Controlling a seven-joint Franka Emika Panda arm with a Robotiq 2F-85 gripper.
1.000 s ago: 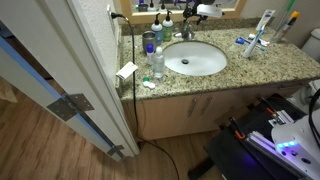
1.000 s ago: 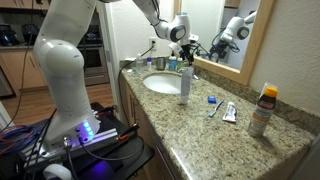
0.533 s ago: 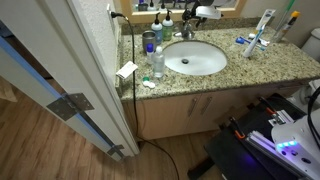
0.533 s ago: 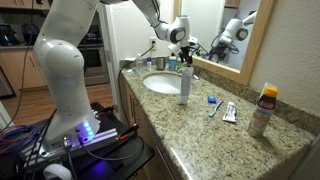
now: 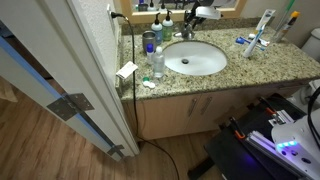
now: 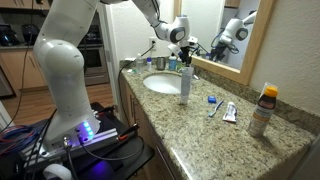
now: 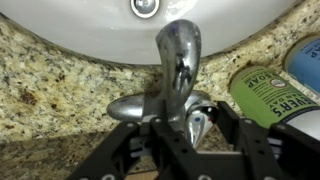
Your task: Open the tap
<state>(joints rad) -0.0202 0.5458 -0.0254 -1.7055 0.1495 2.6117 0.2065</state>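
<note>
Evidently met the tap [image 7: 178,50], fixed rigid at 6 o'clock of the basin [image 7: 80,30] in the wrist view, as hard slick metal probably best pressed at its lever [image 7: 130,105], with the fingers [image 7: 128,150] of the gripper [image 7: 182,145] spread apart astride it.

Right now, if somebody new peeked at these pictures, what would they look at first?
Probably the big white robot arm, bending over the speckled granite counter. At its tip, the pincer sits astride the shiny silver tap, which fills the wrist view. The tap stands at the back of the white oval basin.
</note>
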